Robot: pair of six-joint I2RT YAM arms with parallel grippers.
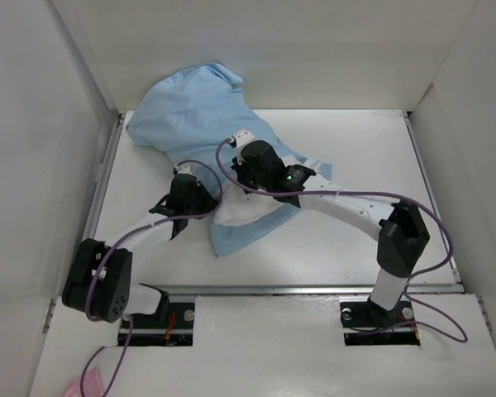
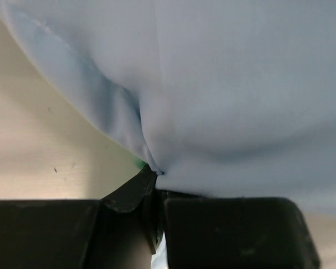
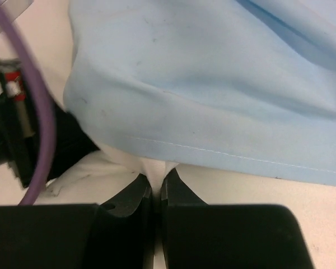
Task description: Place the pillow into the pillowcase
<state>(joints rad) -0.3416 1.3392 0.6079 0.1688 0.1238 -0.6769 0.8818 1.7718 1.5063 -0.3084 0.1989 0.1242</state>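
The pillowcase (image 1: pixel 190 107) is thin, pale blue cloth, smooth and matt, with a fine stitched hem. The pillow (image 3: pixel 101 174) is soft white cloth, also matt, a little creased. The fingers of the left gripper (image 2: pixel 155 188) and the right gripper (image 3: pixel 155 190) are black matt plastic. The table (image 1: pixel 355 157) is white and smooth, with faint specks. The cable (image 3: pixel 42 112) has a smooth purple sheath.

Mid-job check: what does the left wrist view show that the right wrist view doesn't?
Left wrist only: the left tool shut on a pinch of the pale blue pillowcase. Right wrist only: the right tool closed on what looks like white pillow fabric below the pillowcase hem, plus a purple cable off to the left, not in its grip. Both: pillowcase cloth over the table.
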